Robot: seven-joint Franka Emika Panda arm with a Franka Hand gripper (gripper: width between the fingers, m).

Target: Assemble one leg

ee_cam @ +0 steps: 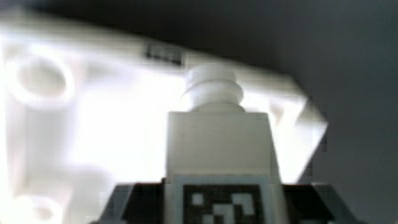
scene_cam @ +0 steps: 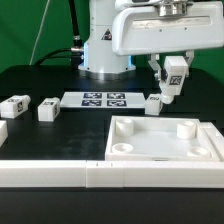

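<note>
End effector (scene_cam: pixel 171 78) is clenched on one leg (scene_cam: pixel 169 91), held in the air above the tabletop's (scene_cam: pixel 160 142) far side. This looks like the carrying step. Next, the leg's narrow tip needs lining up over a corner socket (scene_cam: pixel 187 128), then lowering.

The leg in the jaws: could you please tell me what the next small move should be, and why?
Probably line the leg up over the tabletop's nearest corner socket. The gripper holds it in the air above the tabletop, and the wrist view shows no socket ahead of its narrow tip.
</note>
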